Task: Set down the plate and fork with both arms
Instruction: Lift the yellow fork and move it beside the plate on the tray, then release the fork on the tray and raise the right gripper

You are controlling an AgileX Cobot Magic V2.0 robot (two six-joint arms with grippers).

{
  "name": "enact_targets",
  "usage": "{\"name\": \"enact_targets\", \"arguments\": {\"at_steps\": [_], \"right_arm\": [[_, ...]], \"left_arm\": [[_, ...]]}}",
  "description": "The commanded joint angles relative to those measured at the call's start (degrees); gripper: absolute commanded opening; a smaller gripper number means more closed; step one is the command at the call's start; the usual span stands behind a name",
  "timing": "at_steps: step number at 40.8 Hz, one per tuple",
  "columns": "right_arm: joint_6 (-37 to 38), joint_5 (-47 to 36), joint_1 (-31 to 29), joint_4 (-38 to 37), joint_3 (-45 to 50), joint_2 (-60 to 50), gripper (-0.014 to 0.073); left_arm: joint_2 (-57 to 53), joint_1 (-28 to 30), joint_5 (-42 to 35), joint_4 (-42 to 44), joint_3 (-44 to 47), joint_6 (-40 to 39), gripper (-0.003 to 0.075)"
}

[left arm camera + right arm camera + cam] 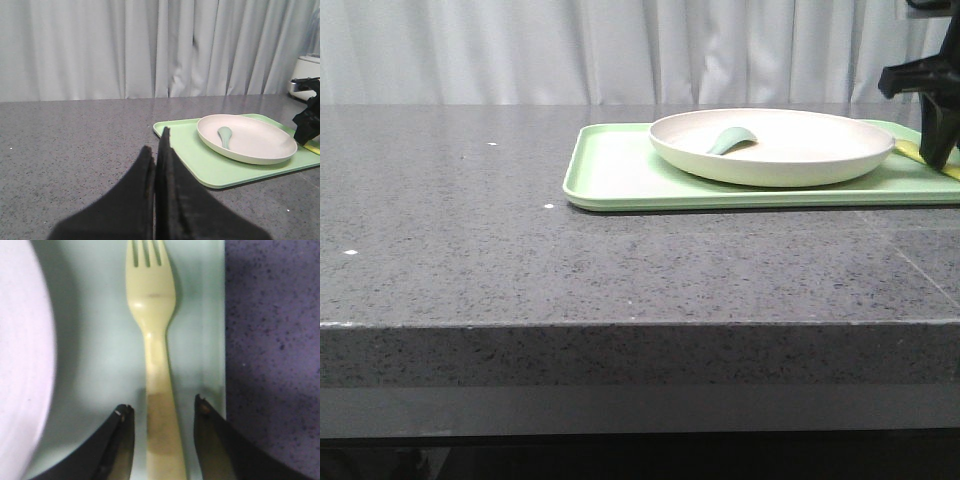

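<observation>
The plate (770,145), holding a spoon (730,140), sits on the tray (620,175). The fork (155,365) lies along the tray's right edge between the right gripper's (162,412) spread fingers. The left gripper (156,165) is closed, empty. No writing is visible.

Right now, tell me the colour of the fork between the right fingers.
Pale yellow; the fork shows best in the right wrist view.

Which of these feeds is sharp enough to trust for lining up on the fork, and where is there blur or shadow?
Right wrist view: the fork is soft but readable, its handle end shadowed between the open right tool fingers; the plate edge is washed out. Front view: evenly lit, the fork barely visible behind the right tool. Left wrist view: the shut left tool is a dark blur.
</observation>
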Motion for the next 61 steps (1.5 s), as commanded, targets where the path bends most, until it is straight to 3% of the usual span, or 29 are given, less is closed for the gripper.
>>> {"name": "enact_targets", "arguments": {"at_steps": [1,6,15,34,50,61], "right_arm": [[-0.58,-0.29,-0.45,-0.51,-2.34,-7.03,0.0339],[-0.58,0.54,-0.06,1.45,-1.05,-12.19,0.0261],[-0.97,-6.68,2.87,3.24,9.97,-25.45,-0.0076],[-2.95,-23.32,4.49,3.24,41.87,-62.22,-0.0067],[-2.95,-26.87,4.49,3.24,57.98,-85.69,-0.0067],[-2.95,-25.78,4.49,3.24,61.32,-96.19,-0.0067]], "left_arm": [[1.19,0.10,-5.04,-0.34,-1.50,0.03,-0.0018],[1.19,0.10,-5.04,-0.34,-1.50,0.03,-0.0018],[1.19,0.10,-5.04,-0.34,-1.50,0.03,-0.0018],[1.19,0.10,-5.04,-0.34,-1.50,0.03,-0.0018],[1.19,0.10,-5.04,-0.34,-1.50,0.03,-0.0018],[1.19,0.10,-5.04,-0.34,-1.50,0.03,-0.0018]]}}
